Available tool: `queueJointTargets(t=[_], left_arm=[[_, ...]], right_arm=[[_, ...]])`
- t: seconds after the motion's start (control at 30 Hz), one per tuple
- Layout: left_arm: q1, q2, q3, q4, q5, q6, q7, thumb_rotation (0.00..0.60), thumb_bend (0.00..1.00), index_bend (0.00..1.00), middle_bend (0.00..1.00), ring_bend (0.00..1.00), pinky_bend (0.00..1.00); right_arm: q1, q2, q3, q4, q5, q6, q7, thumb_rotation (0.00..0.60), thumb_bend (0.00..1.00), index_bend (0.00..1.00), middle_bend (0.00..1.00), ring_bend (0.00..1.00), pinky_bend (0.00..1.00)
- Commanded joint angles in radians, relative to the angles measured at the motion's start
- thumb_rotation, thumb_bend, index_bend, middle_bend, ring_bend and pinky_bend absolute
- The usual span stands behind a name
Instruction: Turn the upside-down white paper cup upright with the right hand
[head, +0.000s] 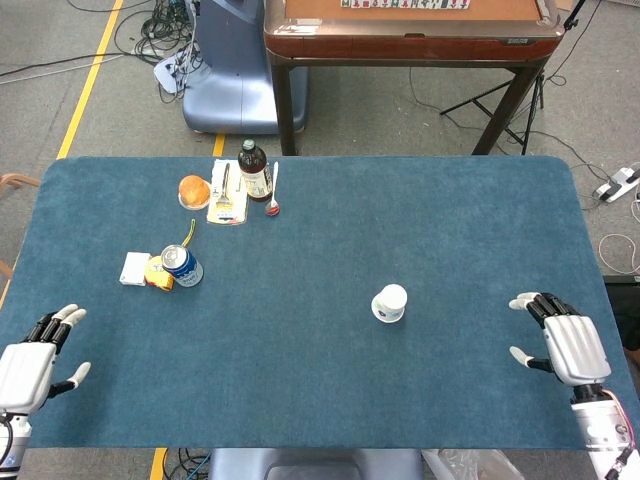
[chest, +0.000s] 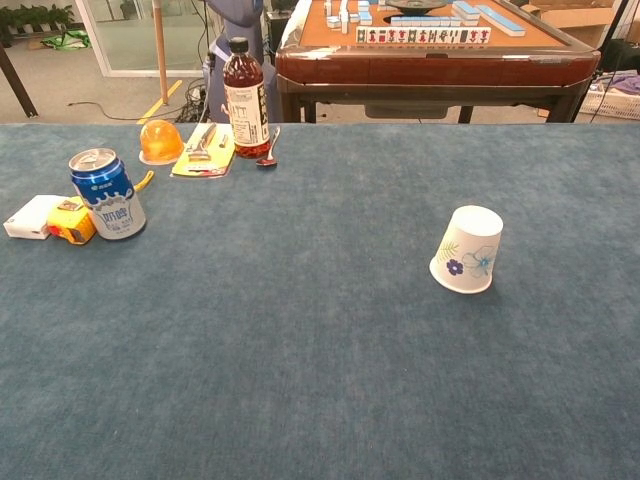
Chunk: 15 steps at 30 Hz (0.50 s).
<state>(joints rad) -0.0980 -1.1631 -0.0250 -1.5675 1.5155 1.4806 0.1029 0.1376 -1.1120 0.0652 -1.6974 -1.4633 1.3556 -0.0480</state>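
Upside-down white paper cup (head: 389, 303) with floral print, standing flat on the blue table (head: 420, 220), right of centre. Right hand (head: 566, 345) at the table's right edge, fingers spread wide, holding nothing, well apart from the cup. Left hand (head: 30, 366) at the near-left corner, likewise spread and holding nothing. Blue can (head: 182, 266) far left.

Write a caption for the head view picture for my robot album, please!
Robot's open right hand starts toward an upside-down white paper cup on the blue table.
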Motion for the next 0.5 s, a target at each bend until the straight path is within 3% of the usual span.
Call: queueJointTargets(t=[0.03, 0.23, 0.5], left_arm=[[0.001, 0.001, 0.003, -0.005, 0.008, 0.006, 0.003, 0.6, 0.21, 0.18, 0.15, 0.14, 0.45], [0.002, 0.005, 0.004, -0.008, 0.011, 0.007, 0.006, 0.6, 0.21, 0.18, 0.15, 0.14, 0.45], [0.006, 0.012, 0.005, -0.013, 0.009, 0.011, 0.0, 0.6, 0.21, 0.18, 0.15, 0.13, 0.45]], right_arm=[[0.056, 0.046, 0.034, -0.088, 0.072, -0.087, -0.064, 0.6, 0.0, 0.33, 0.19, 0.15, 0.3], [0.154, 0.074, 0.089, -0.188, 0.198, -0.199, -0.214, 0.6, 0.0, 0.33, 0.14, 0.09, 0.23], [0.275, 0.016, 0.133, -0.209, 0.369, -0.274, -0.392, 0.6, 0.0, 0.33, 0.13, 0.09, 0.22]])
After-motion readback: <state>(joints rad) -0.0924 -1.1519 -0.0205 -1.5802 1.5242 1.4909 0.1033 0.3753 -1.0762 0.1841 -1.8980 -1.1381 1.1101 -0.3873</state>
